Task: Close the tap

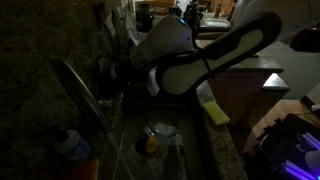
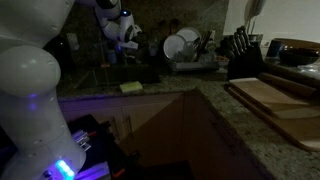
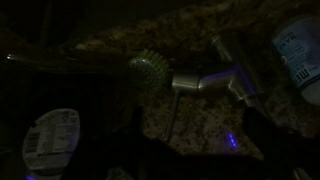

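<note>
The hand point(image 1: 116, 76) hangs close above the tap point(image 1: 84, 98) at the sink's point(image 1: 190, 132) left edge, fully open.

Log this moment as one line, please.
task: close tap | arm: above sink | gripper: near tap, jaws open | contact: cannot tell | lighting: very dim

Dim rm, granite ctr point(image 2: 240, 126) (speckled)
</note>
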`<act>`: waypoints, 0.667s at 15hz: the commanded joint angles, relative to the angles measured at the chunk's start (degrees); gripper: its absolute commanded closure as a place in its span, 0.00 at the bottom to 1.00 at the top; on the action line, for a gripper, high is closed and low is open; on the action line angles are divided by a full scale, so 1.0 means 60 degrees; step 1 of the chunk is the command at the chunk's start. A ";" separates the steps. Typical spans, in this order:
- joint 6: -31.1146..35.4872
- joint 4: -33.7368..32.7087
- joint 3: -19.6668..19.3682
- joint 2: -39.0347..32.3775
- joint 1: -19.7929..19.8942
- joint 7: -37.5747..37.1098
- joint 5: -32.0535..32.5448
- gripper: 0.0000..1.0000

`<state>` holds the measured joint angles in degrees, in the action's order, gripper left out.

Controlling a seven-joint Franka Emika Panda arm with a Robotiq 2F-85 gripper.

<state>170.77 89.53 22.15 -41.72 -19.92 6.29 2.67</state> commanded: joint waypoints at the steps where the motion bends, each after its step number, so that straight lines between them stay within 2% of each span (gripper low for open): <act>1: -0.0022 -0.0051 -0.0058 -0.0008 -0.0082 0.0026 -0.0063 0.00; 2: -0.0022 -0.0052 -0.0058 0.0010 -0.0095 0.0021 -0.0062 0.00; 4: 0.0337 -0.0378 0.0508 -0.0452 0.0244 0.0496 -0.0149 0.00; 5: 0.0415 -0.0625 0.0248 -0.0590 0.0016 0.0495 0.0064 0.00; 6: 0.0456 -0.1050 0.0592 -0.0930 0.0130 0.0714 0.0020 0.00; 9: 0.0320 -0.2068 0.0452 -0.1504 -0.0210 0.0891 0.0221 0.00; 10: 0.0245 -0.2440 0.0610 -0.1788 -0.0145 0.1004 0.0181 0.00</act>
<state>172.50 82.15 24.63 -47.28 -20.45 9.62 3.23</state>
